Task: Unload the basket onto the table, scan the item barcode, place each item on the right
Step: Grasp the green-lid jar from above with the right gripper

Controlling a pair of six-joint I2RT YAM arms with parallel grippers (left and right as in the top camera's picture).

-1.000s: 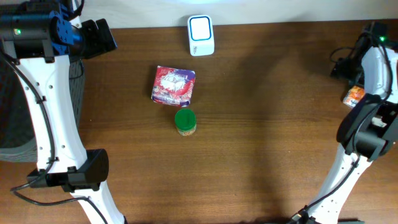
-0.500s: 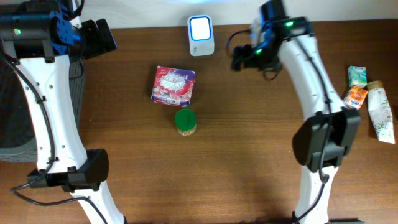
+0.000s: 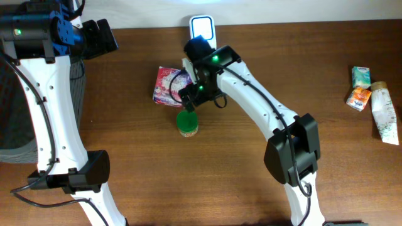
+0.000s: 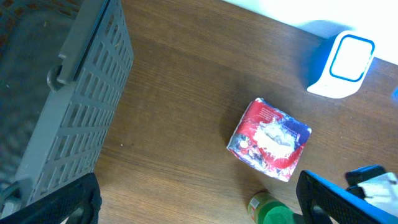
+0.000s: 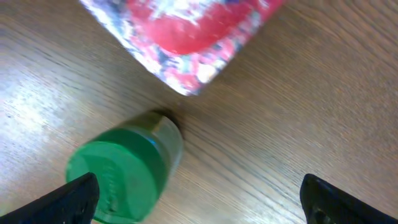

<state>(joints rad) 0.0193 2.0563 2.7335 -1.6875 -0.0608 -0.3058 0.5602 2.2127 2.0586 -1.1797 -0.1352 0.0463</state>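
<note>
we've got our right hand (image 5: pixel 205 205) hovering wide open and empty just above the green-lidded jar (image 3: pixel 187 122), which sits on the worktop (image 3: pixel 282 69) just beside a corner of the red packet (image 3: pixel 174 86). the white scanner (image 3: pixel 202 27) sits past them at the far edge. our left hand (image 4: pixel 199 202) is open too, holding nothing, off to the side near the grey basket (image 4: pixel 74 93).
</note>
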